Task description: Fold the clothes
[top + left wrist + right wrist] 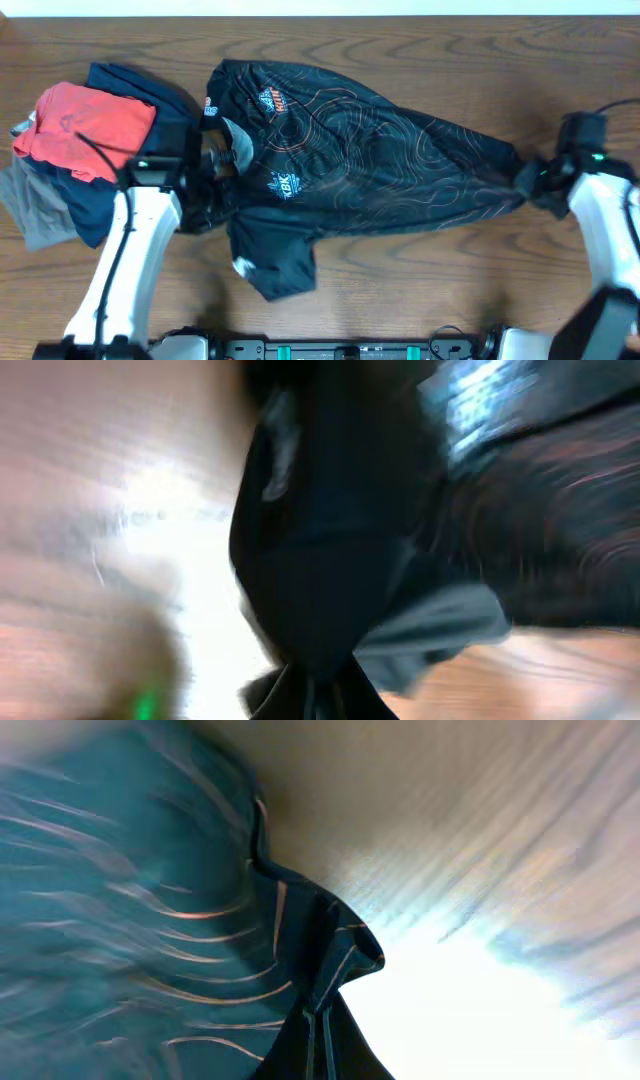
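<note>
The black jersey [360, 160] with thin orange contour lines and small logos lies stretched across the middle of the table. My left gripper [212, 165] is shut on its collar end at the left; the left wrist view shows dark cloth [320, 580] bunched into the jaws [325, 695]. My right gripper [528, 178] is shut on the hem end at the right; the right wrist view shows patterned cloth [180, 950] pinched in the jaws [318, 1040]. A sleeve [275, 265] hangs toward the front edge.
A pile of other garments sits at the far left: a red shirt [85, 125] on top, a navy one [130, 85] and a grey one [35, 205] beneath. The wooden table [450, 260] surrounds the jersey.
</note>
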